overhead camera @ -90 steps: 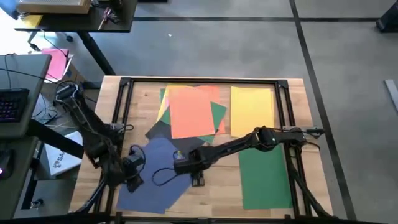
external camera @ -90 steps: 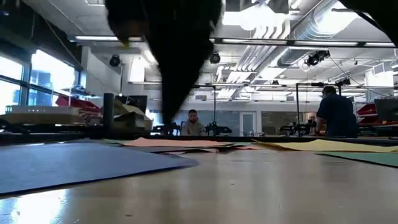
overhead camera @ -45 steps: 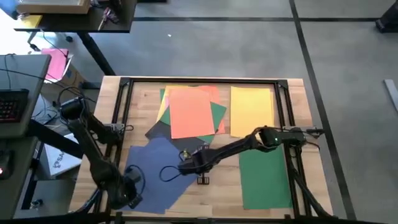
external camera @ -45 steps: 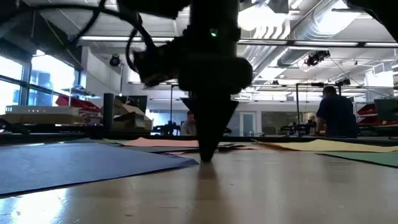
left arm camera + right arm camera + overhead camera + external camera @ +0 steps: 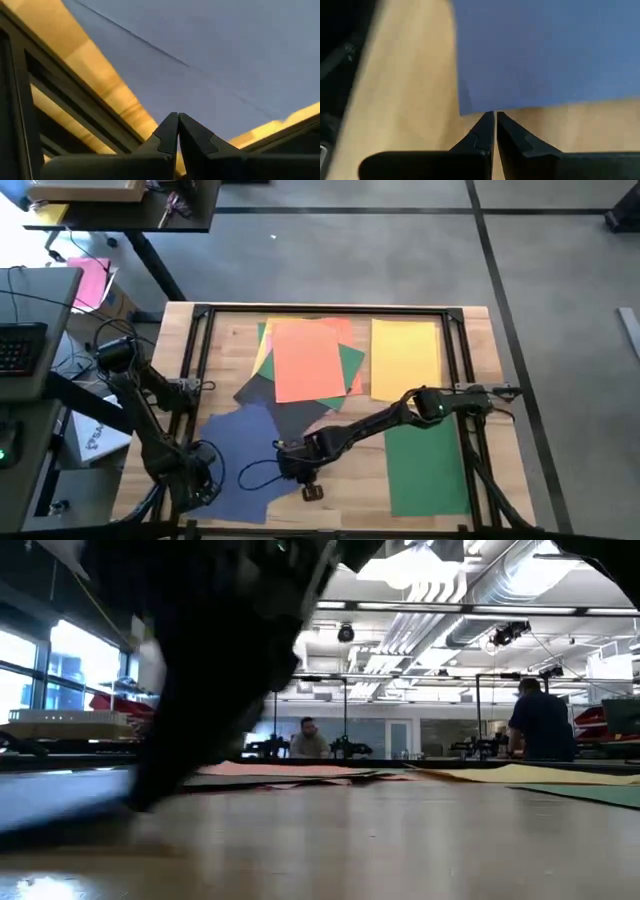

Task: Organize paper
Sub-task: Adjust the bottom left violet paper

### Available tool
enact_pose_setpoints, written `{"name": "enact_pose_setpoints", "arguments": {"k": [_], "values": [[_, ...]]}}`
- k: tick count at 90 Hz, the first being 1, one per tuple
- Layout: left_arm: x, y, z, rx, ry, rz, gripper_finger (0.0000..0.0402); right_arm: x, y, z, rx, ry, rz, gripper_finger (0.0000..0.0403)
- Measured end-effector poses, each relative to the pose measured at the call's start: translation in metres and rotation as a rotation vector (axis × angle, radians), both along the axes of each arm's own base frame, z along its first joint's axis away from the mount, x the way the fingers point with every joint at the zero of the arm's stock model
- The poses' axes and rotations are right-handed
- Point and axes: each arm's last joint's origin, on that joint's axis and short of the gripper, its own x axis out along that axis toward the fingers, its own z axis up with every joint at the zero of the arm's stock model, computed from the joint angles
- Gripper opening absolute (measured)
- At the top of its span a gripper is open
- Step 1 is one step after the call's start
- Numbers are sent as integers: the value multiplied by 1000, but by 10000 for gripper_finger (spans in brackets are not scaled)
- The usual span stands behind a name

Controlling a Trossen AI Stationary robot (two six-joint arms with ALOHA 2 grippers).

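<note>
Blue sheet [image 5: 245,455]: thin, limp, slides on wood; take by edge. Right gripper [image 5: 495,116] closed, empty, at its corner. Left gripper [image 5: 178,118] closed, over its near-left edge.

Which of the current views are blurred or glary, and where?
Low view: a dark, motion-smeared arm mass fills the near left side, and the wooden table shows a pale sheen. Right wrist view: the blue paper sheet and table are soft, with the right gripper shut. Left wrist view: soft too, with the left gripper shut. High view: evenly lit and sharp.
</note>
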Motion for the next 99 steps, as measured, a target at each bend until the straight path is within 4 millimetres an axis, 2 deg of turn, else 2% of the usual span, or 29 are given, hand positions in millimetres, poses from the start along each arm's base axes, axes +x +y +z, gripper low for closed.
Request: {"name": "enact_pose_setpoints", "arguments": {"k": [11, 21, 36, 50, 64, 70, 81, 99], "values": [[2, 1, -1, 27, -52, 0, 0, 13, 2, 5, 65, -157, 72, 0], [8, 3, -1, 79, -168, 28, 0, 23, -2, 13, 120, -269, 91, 0], [19, 6, 1, 180, -416, 87, 0, 26, -6, 24, 199, -311, 136, 0], [31, 11, 4, 253, -545, 61, 0, 29, -2, 20, 213, -342, 136, 0], [44, 15, 4, 294, -597, 1, 0, 31, 11, 6, 221, -395, 160, 0], [50, 17, 4, 300, -606, -13, 0, 30, 12, 5, 213, -385, 172, 0], [61, 18, 1, 330, -639, -59, 0, 21, 3, 22, 173, -302, 170, 0], [93, 17, -5, 373, -754, -204, 0, -15, -5, 39, 2, -31, 249, 0]]}}
